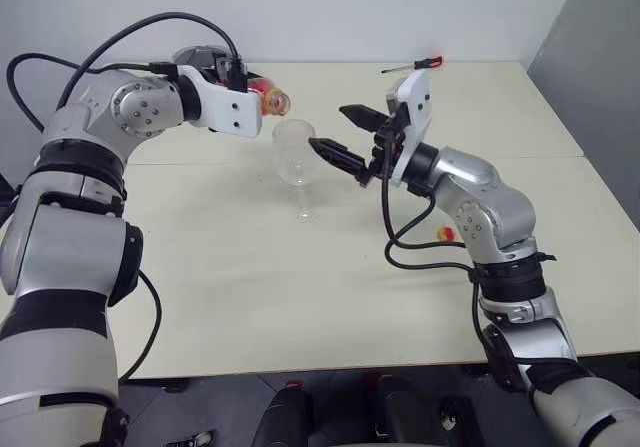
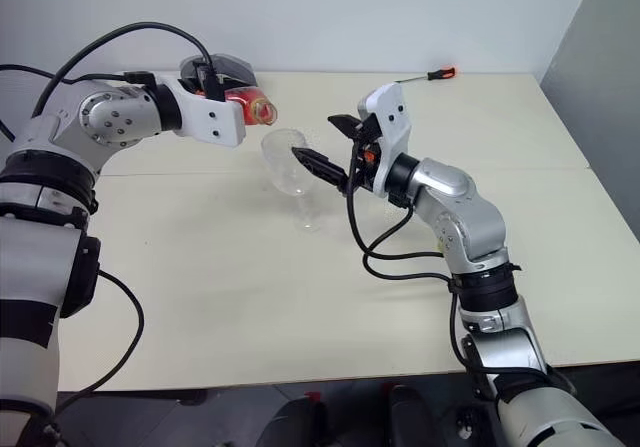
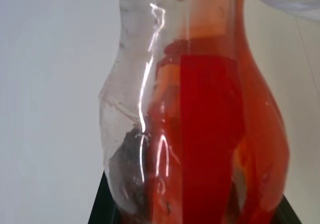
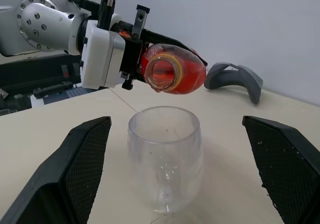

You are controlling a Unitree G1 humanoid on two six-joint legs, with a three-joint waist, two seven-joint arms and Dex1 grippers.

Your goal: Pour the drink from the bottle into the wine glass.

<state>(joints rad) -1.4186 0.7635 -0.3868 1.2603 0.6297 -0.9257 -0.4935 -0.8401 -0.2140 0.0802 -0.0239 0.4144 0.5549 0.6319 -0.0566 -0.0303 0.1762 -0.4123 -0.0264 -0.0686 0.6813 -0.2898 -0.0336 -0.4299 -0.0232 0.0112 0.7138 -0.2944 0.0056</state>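
My left gripper (image 1: 256,93) is shut on the bottle (image 1: 272,97), which lies tilted almost level with its open mouth (image 4: 162,72) just above the rim of the wine glass (image 1: 295,153). The red drink (image 3: 210,129) pools along the bottle's body; no stream leaves the mouth. The wine glass (image 4: 165,151) stands upright on the table and looks empty. My right gripper (image 1: 330,129) is open, with both fingers pointing toward the glass bowl but still short of it.
A small yellow-and-red cap (image 1: 445,233) lies on the cream table (image 1: 250,287) beside my right forearm. A red-handled screwdriver (image 1: 415,65) rests near the far edge. A grey curved object (image 4: 235,76) sits behind the bottle.
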